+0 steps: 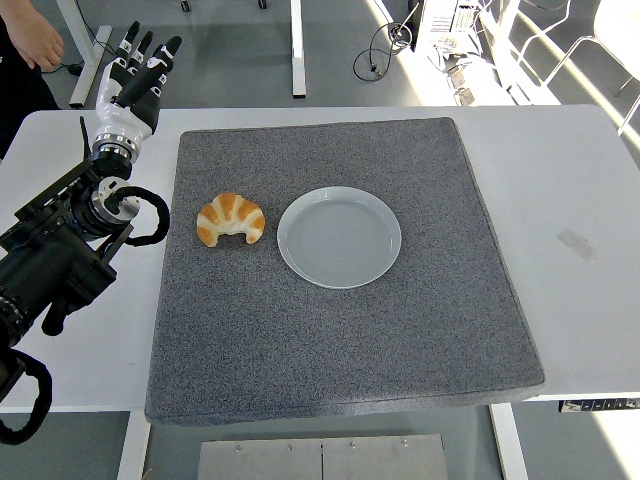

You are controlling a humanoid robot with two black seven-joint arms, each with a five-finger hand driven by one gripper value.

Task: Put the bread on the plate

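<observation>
A golden croissant (pixel 231 218) lies on the grey mat (pixel 340 330), just left of a pale round plate (pixel 339 237) that holds nothing. The two do not touch. My left hand (pixel 138 72) is raised over the table's far left corner, well behind and left of the croissant, with its fingers stretched out straight and nothing in them. The left forearm (pixel 60 250) runs along the picture's left edge. My right arm does not show.
The mat covers most of the white table (pixel 570 200). A person's hand (pixel 35 40) shows at the top left corner, beyond the table. Table legs, cables and chairs stand on the floor at the back.
</observation>
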